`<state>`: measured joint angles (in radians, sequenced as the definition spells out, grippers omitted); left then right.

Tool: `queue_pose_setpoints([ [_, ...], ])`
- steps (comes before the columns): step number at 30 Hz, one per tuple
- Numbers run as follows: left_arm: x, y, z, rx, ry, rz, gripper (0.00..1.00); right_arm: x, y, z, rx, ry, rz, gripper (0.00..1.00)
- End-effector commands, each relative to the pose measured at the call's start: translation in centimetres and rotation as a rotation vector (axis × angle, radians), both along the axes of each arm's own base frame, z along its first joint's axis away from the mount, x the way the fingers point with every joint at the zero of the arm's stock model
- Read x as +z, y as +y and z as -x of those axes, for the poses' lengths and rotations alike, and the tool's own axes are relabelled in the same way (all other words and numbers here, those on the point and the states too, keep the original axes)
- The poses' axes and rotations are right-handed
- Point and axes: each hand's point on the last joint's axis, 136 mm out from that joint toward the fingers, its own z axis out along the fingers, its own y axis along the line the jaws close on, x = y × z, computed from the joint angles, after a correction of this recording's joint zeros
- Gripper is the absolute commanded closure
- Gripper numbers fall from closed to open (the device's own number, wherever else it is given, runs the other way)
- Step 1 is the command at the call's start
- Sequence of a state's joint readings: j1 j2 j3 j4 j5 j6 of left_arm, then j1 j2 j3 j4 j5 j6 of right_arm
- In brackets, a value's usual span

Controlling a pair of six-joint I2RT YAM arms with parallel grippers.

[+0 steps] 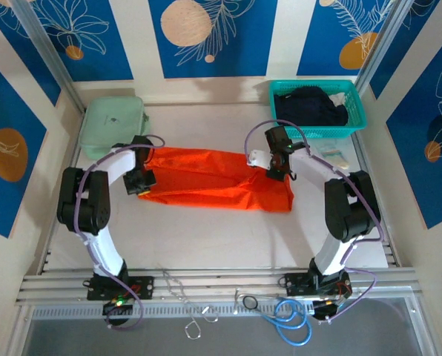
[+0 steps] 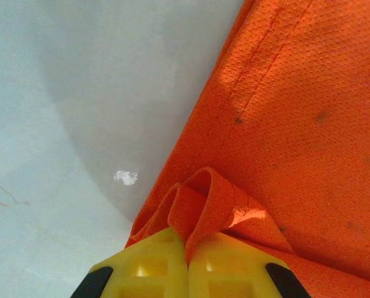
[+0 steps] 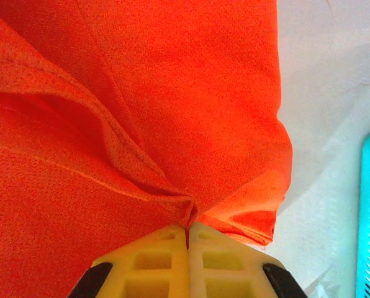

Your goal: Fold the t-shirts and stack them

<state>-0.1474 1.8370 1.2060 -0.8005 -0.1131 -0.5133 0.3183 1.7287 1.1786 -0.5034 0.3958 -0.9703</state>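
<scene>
- Pale counter spreads across a booth with blue-and-white patterned walls; we look down from above, and two arm bases are bolted at the near edge.
- Mid-counter lies the orange t-shirt, gathered into a long, rumpled band running left to right, not yet a neat square.
- Our left pincer is clenched on a pinch of the shirt's left end; from the wrist, cloth bunches up between its yellow fingers.
- Our right pincer is likewise clamped on the shirt's right end, with creases fanning out from the grip.
- Farther back on the right, the black t-shirt sits crumpled inside a teal basket.
- At the far left rests a pale green box.
- We judge the task to be early: the orange shirt is part-folded, the black one waits in the basket, and nothing is stacked.
</scene>
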Motion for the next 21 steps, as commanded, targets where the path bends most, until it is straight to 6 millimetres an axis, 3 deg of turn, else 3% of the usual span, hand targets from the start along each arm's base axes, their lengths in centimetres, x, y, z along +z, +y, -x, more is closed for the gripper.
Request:
queue_pose_setpoints([
  [1, -0.1, 0.9, -0.6, -0.001, 0.004, -0.024, 1.00, 0.0, -0.4, -1.5, -0.051, -0.031, -0.005, 1.00],
  [5, -0.1, 1.0, -0.6, 0.007, 0.004, -0.023, 0.79, -0.6, -0.7, -2.6, -0.127, -0.041, -0.019, 0.99],
  [10, 1.3, 0.5, -1.1, 0.004, -0.036, 0.006, 0.64, -0.2, -0.5, -3.8, -0.287, -0.059, -0.131, 0.74],
  [14, 4.0, -0.5, -1.7, -0.014, -0.094, 0.067, 0.52, 1.1, -0.1, -3.8, -0.438, -0.075, -0.248, 0.66],
  [18, 7.5, -1.7, -1.7, -0.053, -0.164, 0.122, 0.35, 3.3, 0.1, -2.2, -0.621, -0.054, -0.375, 0.64],
  [21, 10.4, -2.5, -1.5, -0.102, -0.217, 0.143, 0.29, 5.1, 0.4, 0.5, -0.840, 0.017, -0.509, 0.64],
])
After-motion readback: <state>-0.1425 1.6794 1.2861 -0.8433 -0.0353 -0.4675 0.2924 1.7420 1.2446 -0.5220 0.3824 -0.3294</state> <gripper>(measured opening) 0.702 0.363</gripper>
